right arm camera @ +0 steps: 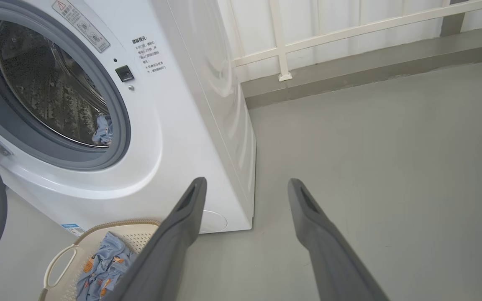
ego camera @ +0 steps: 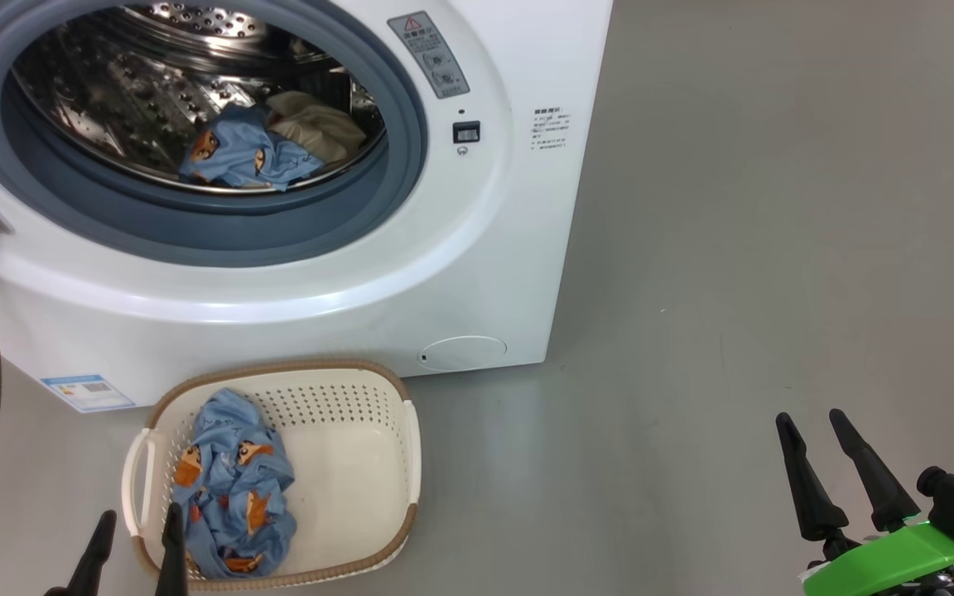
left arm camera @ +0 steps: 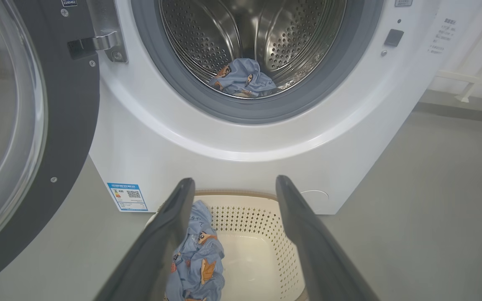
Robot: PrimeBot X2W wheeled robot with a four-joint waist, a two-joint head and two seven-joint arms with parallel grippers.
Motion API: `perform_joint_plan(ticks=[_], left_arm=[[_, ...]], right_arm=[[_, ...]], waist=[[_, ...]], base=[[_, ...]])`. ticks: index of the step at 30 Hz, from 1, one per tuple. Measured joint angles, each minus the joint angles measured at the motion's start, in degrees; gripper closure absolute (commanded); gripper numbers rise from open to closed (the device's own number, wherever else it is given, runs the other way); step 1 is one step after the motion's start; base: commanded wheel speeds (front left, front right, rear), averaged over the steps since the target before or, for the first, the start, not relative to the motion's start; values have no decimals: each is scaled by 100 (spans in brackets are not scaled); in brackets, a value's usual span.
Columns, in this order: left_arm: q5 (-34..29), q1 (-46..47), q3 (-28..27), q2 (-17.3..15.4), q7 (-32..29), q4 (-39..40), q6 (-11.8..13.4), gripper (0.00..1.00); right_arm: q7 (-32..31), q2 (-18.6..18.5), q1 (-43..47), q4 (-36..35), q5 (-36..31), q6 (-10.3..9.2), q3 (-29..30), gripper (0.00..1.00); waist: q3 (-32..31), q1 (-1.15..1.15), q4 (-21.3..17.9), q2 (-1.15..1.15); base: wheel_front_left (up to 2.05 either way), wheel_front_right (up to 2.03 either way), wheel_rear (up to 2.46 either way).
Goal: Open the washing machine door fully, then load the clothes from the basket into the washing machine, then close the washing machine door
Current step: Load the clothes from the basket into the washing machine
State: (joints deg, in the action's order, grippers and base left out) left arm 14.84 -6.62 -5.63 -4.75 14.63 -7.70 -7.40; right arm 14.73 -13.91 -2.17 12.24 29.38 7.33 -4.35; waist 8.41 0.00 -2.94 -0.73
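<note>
- The washing machine (ego camera: 477, 273) is standing on a grey floor (ego camera: 734, 248). The washing machine door (left arm camera: 69, 125) is hanging wide open on the robot's left, carried by a metal hinge (left arm camera: 101, 42).
- The basket (ego camera: 344, 406) is sitting on the floor just in front of the machine, below the drum mouth. It is lying between a blue label sticker (ego camera: 88, 393) and a small round white flap (ego camera: 462, 353).
- Of the clothes, one light-blue printed garment (ego camera: 233, 488) is lying bunched in the basket's left half. Another blue printed piece (ego camera: 237, 157) and a cream piece (ego camera: 315, 124) are resting at the bottom of the steel drum (ego camera: 154, 83), behind the grey-blue gasket (ego camera: 220, 228).
- The left gripper (ego camera: 138, 515) is hovering over the basket's near left corner with its fingers spread wide and gripping nothing. The open door's black ring is standing near on its left.
- The right gripper (ego camera: 810, 416) is hanging over bare floor, well to the right of the basket. Its fingers are likewise parted wide and empty.
- A white railing (right arm camera: 283, 46) is running along the wall beyond the machine's side.
- The frame edge is cutting off the open door in every view, so just part of its ring and glass bowl is appearing.
- In the head view the left gripper's fingers are covering part of the basket's near rim beside a white handle (ego camera: 131, 480). Whether a fingertip is touching the rim cannot be told.
- The print on the warning sticker (ego camera: 429, 54) is proving too small to read.
</note>
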Motion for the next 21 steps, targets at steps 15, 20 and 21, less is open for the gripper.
perform_joint_plan(ticks=[15,20,21], left_arm=[[-35,87,-49,-3,0,-282,0,0],[-32,403,22,-158,0,-783,0,0],[-32,493,62,-202,0,-936,0,0]], right_arm=[[0,92,-49,-69,-5,0,-26,0],[0,157,-206,-88,-9,0,-111,0],[0,171,-270,-91,-16,0,-129,0]], waist=[[257,0,-35,0],[476,0,-70,0],[530,0,-79,0]], base=[[0,0,0],[0,0,0],[0,0,0]])
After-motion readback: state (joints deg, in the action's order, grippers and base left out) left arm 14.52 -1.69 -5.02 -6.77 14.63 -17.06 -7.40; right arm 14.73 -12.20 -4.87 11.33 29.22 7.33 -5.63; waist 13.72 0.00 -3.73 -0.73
